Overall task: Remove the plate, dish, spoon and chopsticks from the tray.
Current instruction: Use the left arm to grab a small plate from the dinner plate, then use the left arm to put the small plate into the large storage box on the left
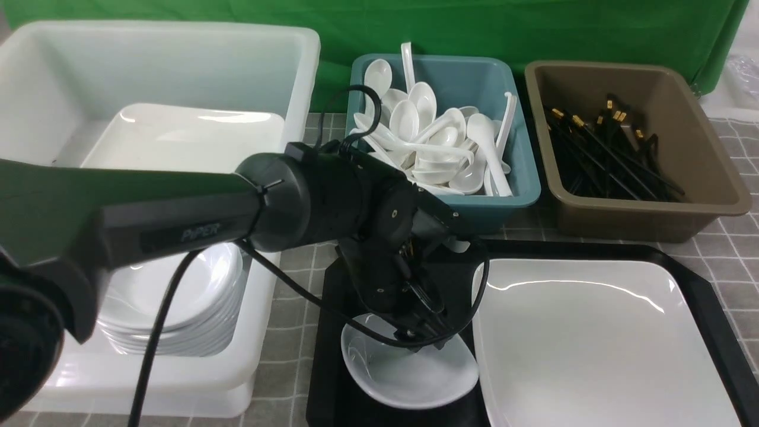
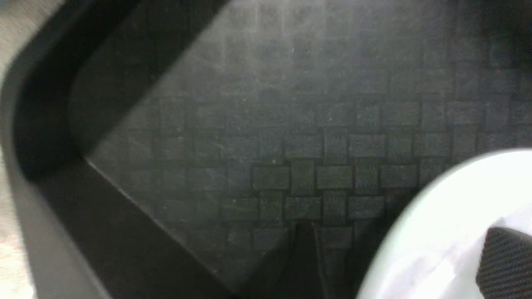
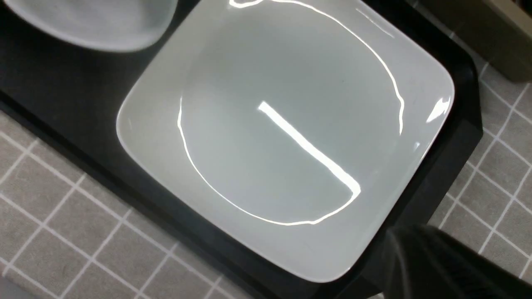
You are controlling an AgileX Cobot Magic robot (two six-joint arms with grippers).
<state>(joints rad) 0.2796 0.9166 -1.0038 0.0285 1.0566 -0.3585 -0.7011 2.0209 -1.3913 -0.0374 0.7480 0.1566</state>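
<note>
The black tray holds the large square white plate on its right and the small white dish at its front left. My left gripper reaches down onto the dish's far rim. In the left wrist view it stands open, with one textured finger over the dish and the other outside it on the tray. My right gripper is shut and empty, hovering by a corner of the plate. No spoon or chopsticks show on the tray.
A big white tub at the left holds stacked plates and dishes. Behind the tray, a teal bin holds several white spoons and a brown bin holds black chopsticks. A grey checked cloth covers the table.
</note>
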